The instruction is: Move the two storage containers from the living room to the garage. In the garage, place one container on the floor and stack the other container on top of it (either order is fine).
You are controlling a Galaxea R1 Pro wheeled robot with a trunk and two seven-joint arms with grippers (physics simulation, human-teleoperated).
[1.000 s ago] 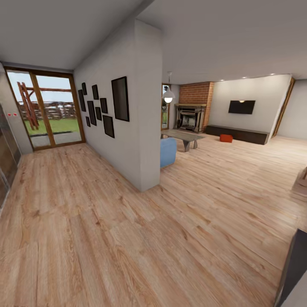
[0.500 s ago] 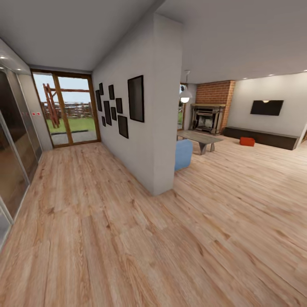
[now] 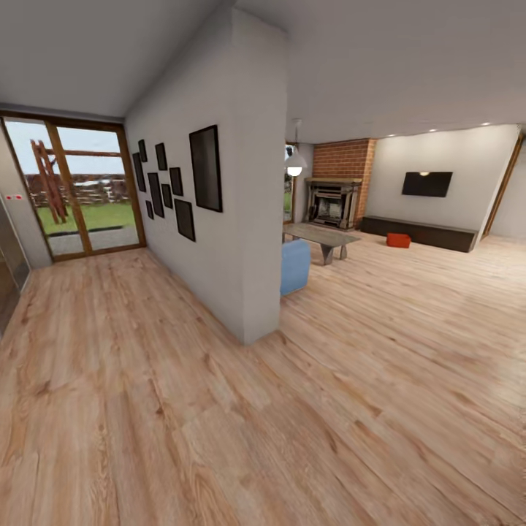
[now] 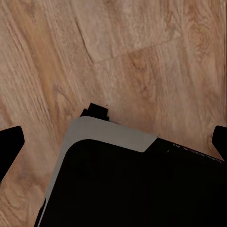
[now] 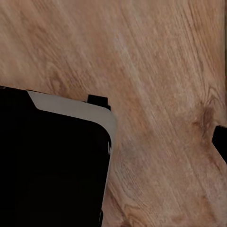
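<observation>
One orange-red storage container (image 3: 398,239) sits far off on the light wood floor of the living room (image 3: 409,307), just in front of the low dark TV bench (image 3: 420,232). The second container, the garage and its grey floor are out of view. In the left wrist view my left gripper (image 4: 115,142) is open, its dark fingertips (image 4: 9,146) wide apart over the planks with nothing between them. My right gripper (image 5: 113,142) also looks open. One fingertip (image 5: 221,142) shows at the frame edge, and the other is lost against my dark base.
A white partition wall (image 3: 241,219) with dark picture frames splits the hallway from the living room. A blue sofa end (image 3: 295,267) and a coffee table (image 3: 321,237) stand past its corner. Glass doors (image 3: 73,186) close the hallway's far end. My black base (image 4: 132,189) shows below both wrists.
The whole view swung left, then back right, so my camera moved. The container has stayed by the TV bench. A dark object at the lower right a second ago is out of frame.
</observation>
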